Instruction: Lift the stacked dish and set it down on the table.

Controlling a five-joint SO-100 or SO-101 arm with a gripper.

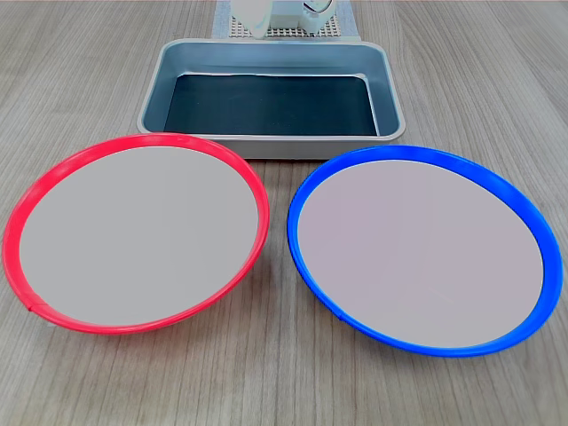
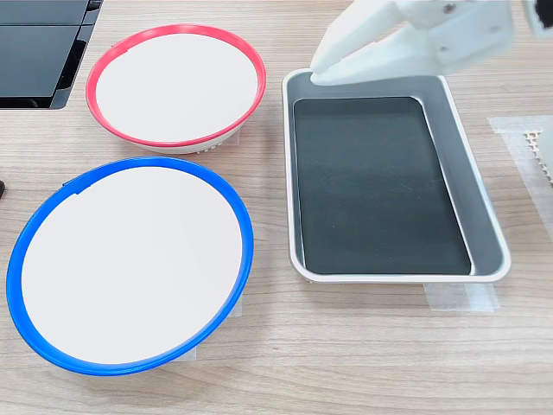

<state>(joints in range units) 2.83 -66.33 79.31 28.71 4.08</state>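
The stacked dish (image 1: pixel 138 235), red-rimmed with a pale flat centre, rests on the table (image 1: pixel 266 382) at the first exterior view's left. It stands alone, with nothing under or on it. In the second exterior view the dish (image 2: pixel 177 82) is at the upper left of the table (image 2: pixel 346 354). My white gripper (image 2: pixel 318 73) hovers over the far left corner of the grey tray (image 2: pixel 389 278), its fingers meeting at the tips and holding nothing. It is apart from the dish. Only a white piece of the arm (image 1: pixel 262 18) shows at the first exterior view's top edge.
A blue-rimmed plate (image 1: pixel 422 253) of the same size lies beside the red one, a narrow gap between them. The tray (image 1: pixel 164 89) has a dark mat inside. A perforated white mat (image 2: pixel 537 147) and pale tape (image 2: pixel 458 298) lie near the tray. A black device (image 2: pixel 34 52) fills the second exterior view's top left.
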